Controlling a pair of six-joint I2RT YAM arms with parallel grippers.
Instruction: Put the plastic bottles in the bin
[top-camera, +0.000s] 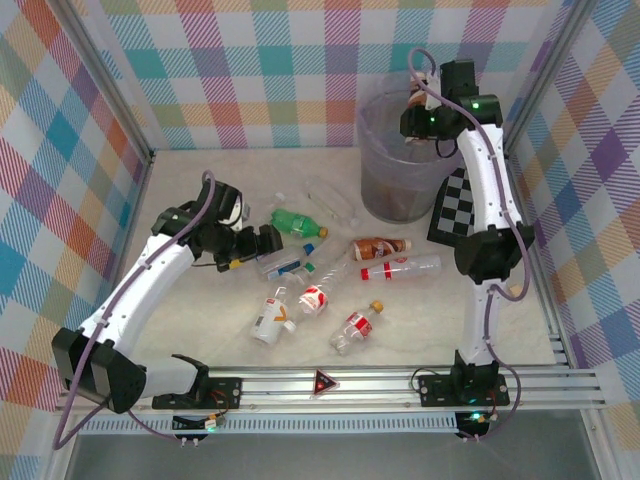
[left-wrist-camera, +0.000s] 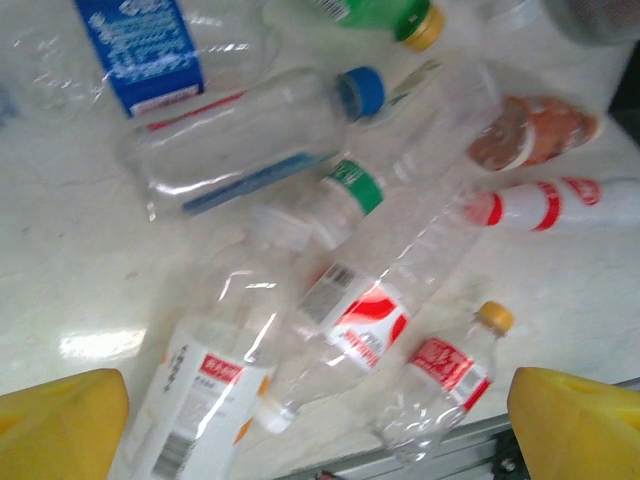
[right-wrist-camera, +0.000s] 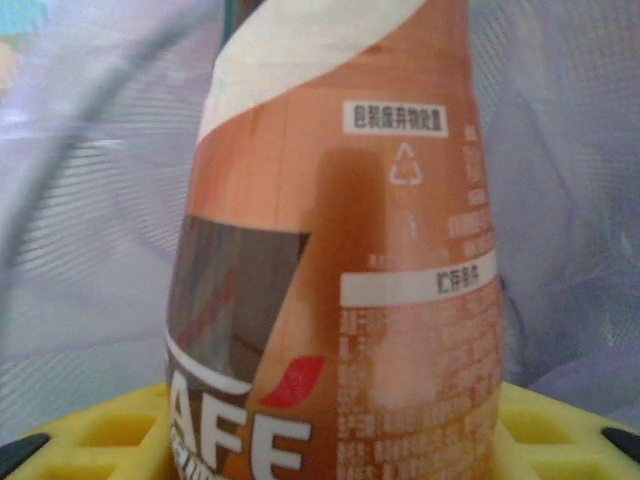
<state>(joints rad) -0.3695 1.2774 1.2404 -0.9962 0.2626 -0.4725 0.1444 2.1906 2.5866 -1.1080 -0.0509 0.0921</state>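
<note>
From above, the left tool (top-camera: 268, 242) hangs high over the left end of the bottles (top-camera: 318, 297), which lie scattered mid-desk. The green bottle (top-camera: 295, 221) is just past it. Bare desk (top-camera: 190, 320) runs from there to the left wall and forward to the rail (top-camera: 380, 382). The bin (top-camera: 375, 185) stands in the far right corner, with the board (top-camera: 458, 205) propped just beside it on the right. The right tool (top-camera: 428, 100) is over the right side of the bin's mouth.

On the left wrist, the yellow fingers (left-wrist-camera: 60, 430) stand wide apart at the bottom corners with nothing between them. Below lie a blue-cap bottle (left-wrist-camera: 250, 140) and a red-label bottle (left-wrist-camera: 365, 320), with open desk to the left.

On the right wrist, the brown bottle (right-wrist-camera: 340, 250) is clamped upright between the yellow pads (right-wrist-camera: 560, 430), with the liner (right-wrist-camera: 570, 150) close behind.
</note>
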